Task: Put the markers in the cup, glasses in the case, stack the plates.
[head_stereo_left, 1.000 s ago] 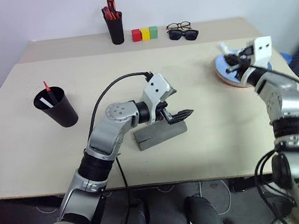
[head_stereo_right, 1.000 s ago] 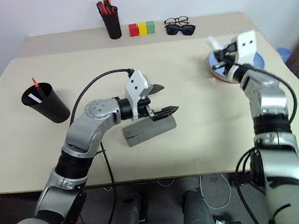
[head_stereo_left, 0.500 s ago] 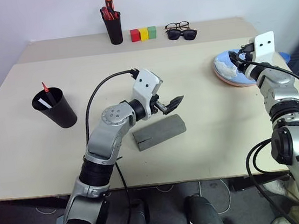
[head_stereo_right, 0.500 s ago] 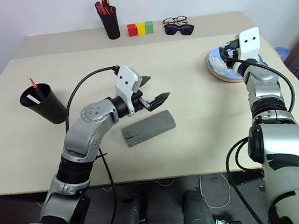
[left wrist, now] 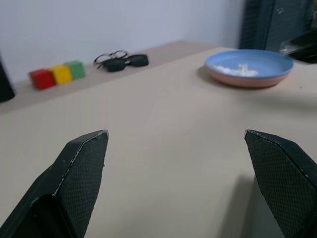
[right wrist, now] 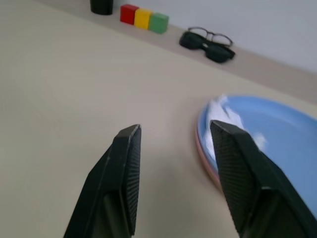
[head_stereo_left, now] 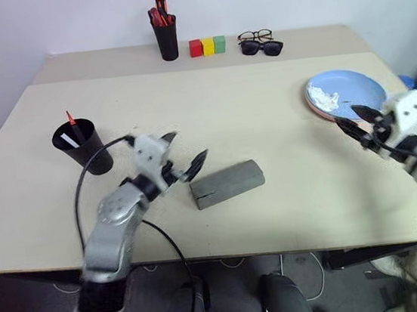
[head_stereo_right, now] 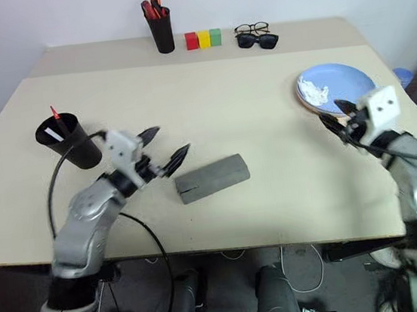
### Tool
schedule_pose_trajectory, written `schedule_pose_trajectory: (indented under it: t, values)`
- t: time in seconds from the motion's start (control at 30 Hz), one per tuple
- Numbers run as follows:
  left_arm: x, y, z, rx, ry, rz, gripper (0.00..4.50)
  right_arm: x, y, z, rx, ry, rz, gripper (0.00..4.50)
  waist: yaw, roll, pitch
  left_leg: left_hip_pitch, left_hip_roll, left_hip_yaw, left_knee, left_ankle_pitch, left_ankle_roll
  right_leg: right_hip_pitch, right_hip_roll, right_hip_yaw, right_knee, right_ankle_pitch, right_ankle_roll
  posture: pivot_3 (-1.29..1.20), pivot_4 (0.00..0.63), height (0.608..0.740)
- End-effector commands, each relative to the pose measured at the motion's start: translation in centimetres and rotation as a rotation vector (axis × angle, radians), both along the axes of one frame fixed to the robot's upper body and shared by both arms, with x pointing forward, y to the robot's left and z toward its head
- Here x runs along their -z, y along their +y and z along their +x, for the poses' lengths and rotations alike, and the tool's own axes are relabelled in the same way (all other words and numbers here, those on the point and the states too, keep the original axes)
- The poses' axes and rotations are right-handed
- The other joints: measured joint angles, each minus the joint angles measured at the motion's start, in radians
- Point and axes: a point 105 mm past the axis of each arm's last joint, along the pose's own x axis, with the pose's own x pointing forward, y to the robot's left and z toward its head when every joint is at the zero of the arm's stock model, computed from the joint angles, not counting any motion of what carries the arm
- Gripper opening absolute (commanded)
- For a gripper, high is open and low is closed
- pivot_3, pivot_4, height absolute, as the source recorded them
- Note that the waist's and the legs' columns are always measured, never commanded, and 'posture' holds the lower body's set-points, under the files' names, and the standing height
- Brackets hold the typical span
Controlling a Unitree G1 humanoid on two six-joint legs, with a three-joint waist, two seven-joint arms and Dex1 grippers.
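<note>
Both markers (head_stereo_left: 73, 129) stand in the black cup (head_stereo_left: 84, 147) at left of the frame, the grey case (head_stereo_left: 226, 183) lies shut at centre, and the blue plate (head_stereo_left: 347, 93) sits on the pink plate (left wrist: 247, 81) at right, so the task looks finished. The left gripper (head_stereo_left: 186, 157), jaws wide and empty, hangs between cup and case; the right gripper (head_stereo_right: 337, 119), partly open and empty, hovers just beside the plates. A careless retreat could tip the cup, nudge the case along the worktop (head_stereo_left: 249, 113), or shove the stack.
</note>
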Motion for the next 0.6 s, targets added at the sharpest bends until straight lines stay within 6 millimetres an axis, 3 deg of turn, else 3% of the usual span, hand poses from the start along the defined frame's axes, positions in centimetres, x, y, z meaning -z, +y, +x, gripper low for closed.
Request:
schedule_pose_trajectory:
  t: [0.03,0.17,0.27,0.37,0.6]
  values:
    - [-1.2,1.8,-1.9,-0.024,-0.074,-0.008,4.50,-1.8,1.2,-3.5,-0.043,-0.045,-0.025,2.19,-0.001,0.001,-0.001,0.001,0.001,0.000,0.000,0.000,-0.001,0.001,0.000,0.000,0.000,-0.001,-0.001,0.00,0.150,0.740]
    - [-0.6,3.3,-3.3,-0.050,-0.059,0.017,4.50,0.4,1.7,-6.4,-0.058,0.033,-0.017,2.19,0.002,0.001,-0.001,0.000,0.001,0.001,0.001,-0.002,-0.004,0.002,-0.001,0.000,-0.004,-0.001,0.000,0.00,0.150,0.740]
    - [-0.5,4.1,-3.9,-0.066,-0.049,0.030,4.50,1.8,1.7,-8.1,-0.048,0.079,0.010,3.07,0.005,0.002,-0.002,0.000,0.002,0.001,0.000,-0.002,-0.004,0.001,-0.001,0.000,-0.005,-0.001,0.000,0.00,0.150,0.740]
    - [-0.2,4.3,-4.4,-0.044,-0.023,0.043,4.50,2.3,1.9,-9.0,-0.039,0.085,0.012,4.47,0.005,0.002,-0.002,-0.001,0.002,0.002,0.000,-0.002,-0.004,0.001,-0.001,0.000,-0.006,-0.001,0.000,0.00,0.150,0.740]
    - [0.0,3.6,-5.2,0.013,-0.010,0.055,4.50,3.1,2.6,-10.1,-0.081,0.107,0.009,4.47,0.004,0.003,-0.003,-0.002,0.003,0.002,-0.001,-0.003,-0.004,0.000,-0.001,0.000,-0.009,-0.001,0.000,0.00,0.150,0.740]
